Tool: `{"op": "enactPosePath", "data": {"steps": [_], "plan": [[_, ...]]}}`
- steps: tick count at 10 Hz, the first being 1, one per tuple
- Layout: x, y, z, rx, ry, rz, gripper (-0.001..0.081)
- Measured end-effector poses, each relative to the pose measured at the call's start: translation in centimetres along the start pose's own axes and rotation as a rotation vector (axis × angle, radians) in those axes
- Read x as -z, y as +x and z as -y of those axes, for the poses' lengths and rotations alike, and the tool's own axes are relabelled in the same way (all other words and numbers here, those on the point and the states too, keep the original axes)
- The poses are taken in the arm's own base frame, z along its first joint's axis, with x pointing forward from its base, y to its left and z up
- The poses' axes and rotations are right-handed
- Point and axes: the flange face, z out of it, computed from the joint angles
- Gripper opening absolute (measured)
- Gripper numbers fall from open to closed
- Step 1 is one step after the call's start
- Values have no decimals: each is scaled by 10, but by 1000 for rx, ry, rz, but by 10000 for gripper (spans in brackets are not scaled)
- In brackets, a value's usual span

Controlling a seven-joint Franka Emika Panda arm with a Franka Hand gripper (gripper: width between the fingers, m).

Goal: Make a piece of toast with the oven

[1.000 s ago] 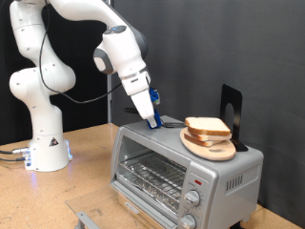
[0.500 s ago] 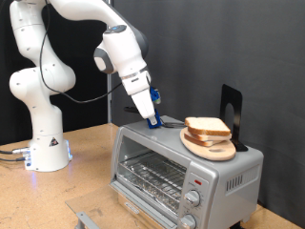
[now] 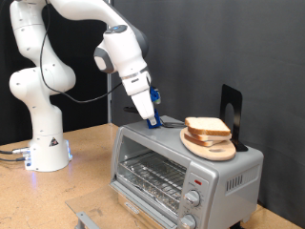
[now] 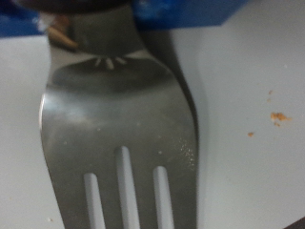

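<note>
White Franka arm (image 3: 57,57), bolted to a wooden table (image 3: 86,157), reaching over to the top of the oven (image 3: 181,167). Silver-grey oven with glass door open, wire rack visible inside, two knobs at the front corner towards the exterior view's right. Gripper (image 3: 152,121) lowered onto the oven roof, at its back edge towards the exterior view's left. Round wooden plate (image 3: 210,145) on the same roof, near the jaws but apart from them, towards the exterior view's right. Piece of toast (image 3: 207,126) lying on top of another slice on that plate. Black stand (image 3: 231,113) behind the plate. Metal fork (image 4: 119,105) filling the wrist view, tines pointing away from the hand, handle end up between the jaws and apparently gripped there. A few crumbs (image 4: 276,117) beside the fork on the pale surface.
</note>
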Motion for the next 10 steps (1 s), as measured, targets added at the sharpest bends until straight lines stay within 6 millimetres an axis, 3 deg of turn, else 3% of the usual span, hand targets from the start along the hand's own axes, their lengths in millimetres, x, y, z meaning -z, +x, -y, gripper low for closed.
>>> {"op": "enactPosePath", "data": {"steps": [5,6,7,8,10], "plan": [[0,0,0,0,-9,10,492],[-1,0,0,2,-11,11,690],[-1,0,-1,2,-14,12,690],[-1,0,-1,5,-17,14,787],[1,3,1,28,-27,19,804]]}}
